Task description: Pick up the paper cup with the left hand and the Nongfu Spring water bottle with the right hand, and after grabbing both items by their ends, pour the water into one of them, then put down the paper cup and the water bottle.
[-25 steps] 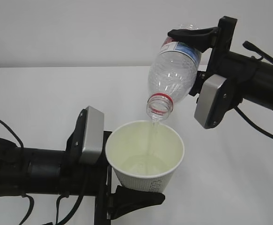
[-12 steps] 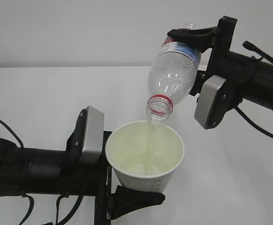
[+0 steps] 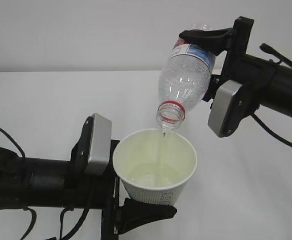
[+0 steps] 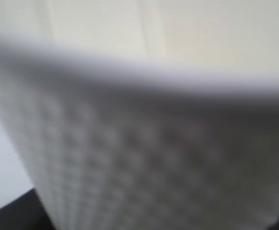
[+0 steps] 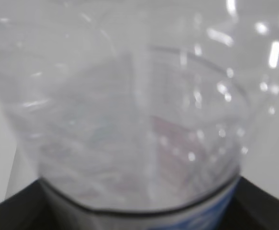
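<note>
On the Nongfu Spring water bottle [image 3: 187, 77], a red-white-blue label, unreadable.

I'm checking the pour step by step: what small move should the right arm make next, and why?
Probably hold the tilt a little longer. The bottle, gripped near its base by the right gripper, points mouth-down over the cup in the left gripper. A thin stream of water falls inside the rim, and the cup is only shallowly filled.
</note>
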You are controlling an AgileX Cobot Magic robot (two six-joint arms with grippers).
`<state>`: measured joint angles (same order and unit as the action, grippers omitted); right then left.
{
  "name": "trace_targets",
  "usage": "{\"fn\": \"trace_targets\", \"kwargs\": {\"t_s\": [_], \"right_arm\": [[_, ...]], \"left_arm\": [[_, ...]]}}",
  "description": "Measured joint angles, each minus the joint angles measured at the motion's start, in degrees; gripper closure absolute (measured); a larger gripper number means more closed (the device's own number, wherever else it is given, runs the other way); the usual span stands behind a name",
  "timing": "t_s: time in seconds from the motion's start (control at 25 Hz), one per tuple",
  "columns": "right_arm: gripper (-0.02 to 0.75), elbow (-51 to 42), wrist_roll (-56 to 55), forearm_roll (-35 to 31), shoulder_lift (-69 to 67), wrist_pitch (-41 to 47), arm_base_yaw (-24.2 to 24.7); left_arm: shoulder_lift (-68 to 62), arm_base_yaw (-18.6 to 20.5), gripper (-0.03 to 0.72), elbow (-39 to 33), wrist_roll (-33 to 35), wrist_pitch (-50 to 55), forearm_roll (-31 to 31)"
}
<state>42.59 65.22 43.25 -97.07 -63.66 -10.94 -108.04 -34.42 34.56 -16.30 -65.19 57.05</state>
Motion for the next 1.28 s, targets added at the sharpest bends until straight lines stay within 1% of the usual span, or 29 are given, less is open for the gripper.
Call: {"fn": "trace_targets", "kwargs": {"t_s": [0.72,0.76,0.92,1.28], "right_arm": [[0.217,0.00,0.61,-0.58,0.00,0.00,0.00],[0.204,0.00,0.61,-0.58,0.00,0.00,0.00],[0.216,0.00,0.69,-0.64,0.00,-0.04,0.00],[0.217,0.00,0.97,-0.64,0.00,-0.13,0.00]], "left_arm": [[0.00,0.00,0.190,0.00,0.00,0.10,0.00],[0.00,0.00,0.190,0.00,0.00,0.20,0.00],[0.00,0.00,0.190,0.00,0.00,0.20,0.00],[0.00,0.00,0.190,0.00,0.00,0.20,0.00]]}}
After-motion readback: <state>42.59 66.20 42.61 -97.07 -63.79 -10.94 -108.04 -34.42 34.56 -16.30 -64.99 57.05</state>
